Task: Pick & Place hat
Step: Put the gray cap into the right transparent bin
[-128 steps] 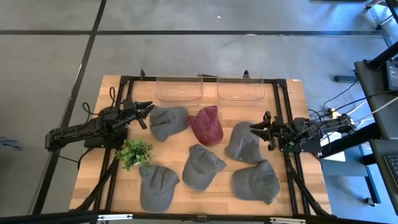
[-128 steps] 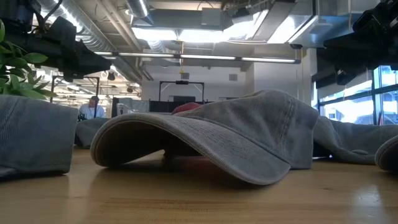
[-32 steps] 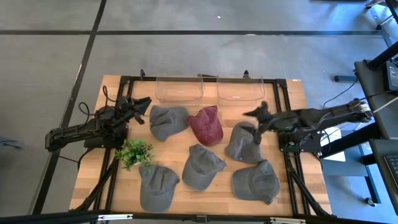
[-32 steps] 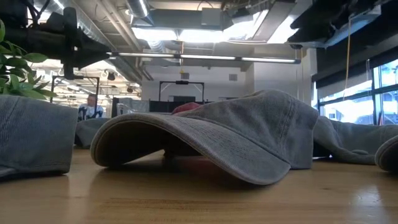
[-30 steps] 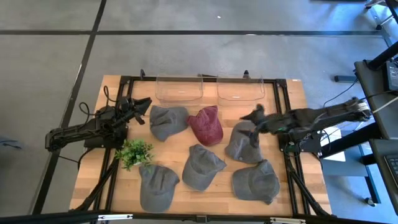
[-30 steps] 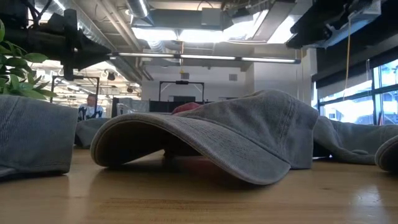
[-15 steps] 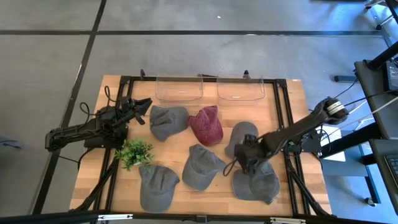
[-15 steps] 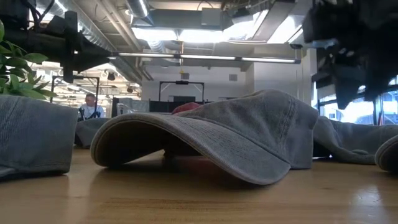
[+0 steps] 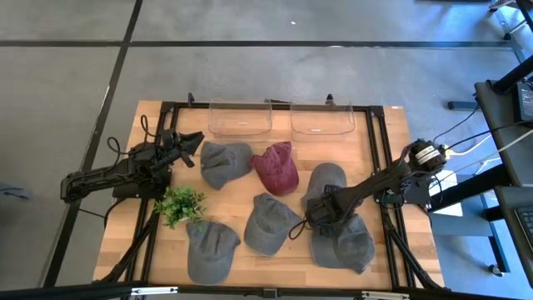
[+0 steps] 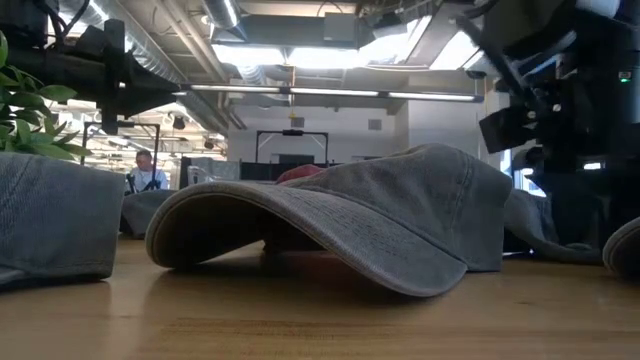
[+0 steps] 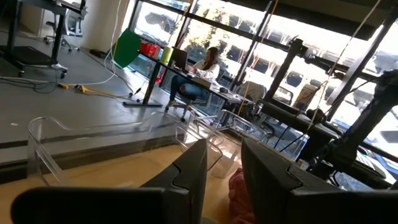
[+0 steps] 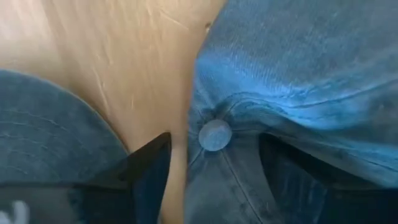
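Right gripper [image 9: 321, 215] low over table [image 9: 391, 125], right of centre, above near-right grey hat [image 9: 343, 243] where it meets grey hat [image 9: 323, 187] just behind. Right wrist view: fingers [image 12: 149, 167] spread apart, straddling hat's top button [image 12: 215, 134]; nothing clamped between them. Left gripper [image 9: 191, 146] hovers at far left, beside far-left grey hat [image 9: 223, 162]; fingers part-open, holding nothing. Maroon hat [image 9: 276, 167] at far centre. Two clear bins [image 9: 241, 119] along far edge. Green plant [image 9: 180, 204] on left. Person seated in room beyond.

Matt cloth hats [image 9: 268, 223] (denim-like) on smooth wood table [image 9: 387, 133].
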